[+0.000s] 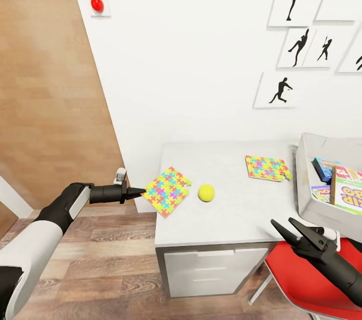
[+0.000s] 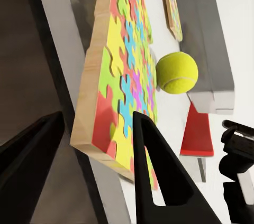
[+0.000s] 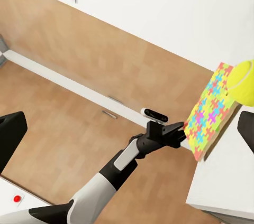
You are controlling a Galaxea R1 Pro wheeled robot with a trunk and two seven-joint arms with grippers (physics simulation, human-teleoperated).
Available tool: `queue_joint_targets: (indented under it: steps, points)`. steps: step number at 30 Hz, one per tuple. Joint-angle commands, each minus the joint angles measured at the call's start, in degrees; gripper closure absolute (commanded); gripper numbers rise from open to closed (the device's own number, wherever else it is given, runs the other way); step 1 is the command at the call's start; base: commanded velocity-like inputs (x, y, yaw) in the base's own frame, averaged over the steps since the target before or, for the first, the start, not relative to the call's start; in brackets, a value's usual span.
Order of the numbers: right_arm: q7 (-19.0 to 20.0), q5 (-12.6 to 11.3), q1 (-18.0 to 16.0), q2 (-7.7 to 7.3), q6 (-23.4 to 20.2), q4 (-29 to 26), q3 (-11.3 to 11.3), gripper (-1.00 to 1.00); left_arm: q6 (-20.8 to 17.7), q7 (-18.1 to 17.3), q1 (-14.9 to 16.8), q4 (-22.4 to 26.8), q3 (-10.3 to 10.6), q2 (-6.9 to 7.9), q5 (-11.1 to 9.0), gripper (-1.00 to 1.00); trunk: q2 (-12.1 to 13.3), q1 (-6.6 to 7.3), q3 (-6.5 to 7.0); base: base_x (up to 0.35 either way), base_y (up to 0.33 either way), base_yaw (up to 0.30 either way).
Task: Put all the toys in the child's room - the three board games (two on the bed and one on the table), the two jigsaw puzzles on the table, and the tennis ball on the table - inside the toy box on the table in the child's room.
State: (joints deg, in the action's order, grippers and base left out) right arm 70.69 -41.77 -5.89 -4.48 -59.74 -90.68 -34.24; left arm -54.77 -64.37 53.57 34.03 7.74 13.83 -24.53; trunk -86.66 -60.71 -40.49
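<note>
My left gripper (image 1: 141,191) at table (image 1: 236,214) left edge, jaws spread either side of near puzzle (image 1: 166,191) corner, not clamped. Puzzle overhangs edge. Ball (image 1: 206,192) just beside it; second puzzle (image 1: 267,168) farther right, near toy box (image 1: 304,184) holding board games (image 1: 347,190). My right gripper (image 1: 294,232) agape, empty, above red chair (image 1: 296,280).

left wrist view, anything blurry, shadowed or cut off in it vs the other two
Left wrist view: sharp; left gripper fingers are dark silhouettes, the jigsaw puzzle is steeply foreshortened, and the tennis ball is shaded on its lower side. Head view: even, flat light, no glare, toy box cropped at the edge. Right wrist view: tennis ball cut off at the frame edge.
</note>
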Motion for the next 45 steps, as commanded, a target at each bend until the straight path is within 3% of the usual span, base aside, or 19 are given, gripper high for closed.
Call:
queue_joint_targets:
  steps: [1,12,16,23,35,40,45]
  points:
    - [0.15,0.02,-0.04,0.00,-0.26,0.00,-0.04,-1.00,-0.07,-0.13,0.04,-0.02,0.26,0.06,0.01,1.00,-0.03,0.00,-0.05,0.000,0.000,0.000]
    - [0.11,0.02,-0.07,0.02,-0.26,0.00,-0.04,-1.00,-0.16,-0.40,0.04,0.00,0.23,0.05,-0.06,1.00,-0.03,0.00,-0.05,0.000,0.000,0.000]
    - [0.12,0.02,-0.08,0.01,-0.26,0.02,-0.04,-1.00,-0.24,-1.09,0.04,0.26,0.18,0.06,-0.15,1.00,1.58,0.88,0.67,0.000,0.000,0.000]
    - [0.07,0.18,-0.07,0.16,-0.26,0.06,0.02,-1.00,-0.25,-6.54,0.04,0.33,0.26,0.12,0.07,1.00,4.39,2.42,1.92,0.000,0.000,0.000]
    - [-2.31,0.36,-0.08,0.23,-0.26,0.06,0.10,-1.00,-0.33,-7.08,0.11,0.34,0.29,0.13,0.15,1.00,9.20,5.05,4.08,0.000,0.000,0.000]
    - [-4.00,0.37,-0.15,0.15,-0.23,0.06,2.81,-1.00,-0.34,-7.16,0.13,0.48,0.34,0.30,0.12,1.00,11.20,6.15,4.98,-0.091,0.000,0.000]
    - [-7.15,0.32,-0.17,0.29,-0.13,0.06,3.58,-1.00,-0.34,-7.28,0.13,1.03,0.43,0.75,0.10,1.00,13.21,7.25,5.87,-0.055,0.000,0.000]
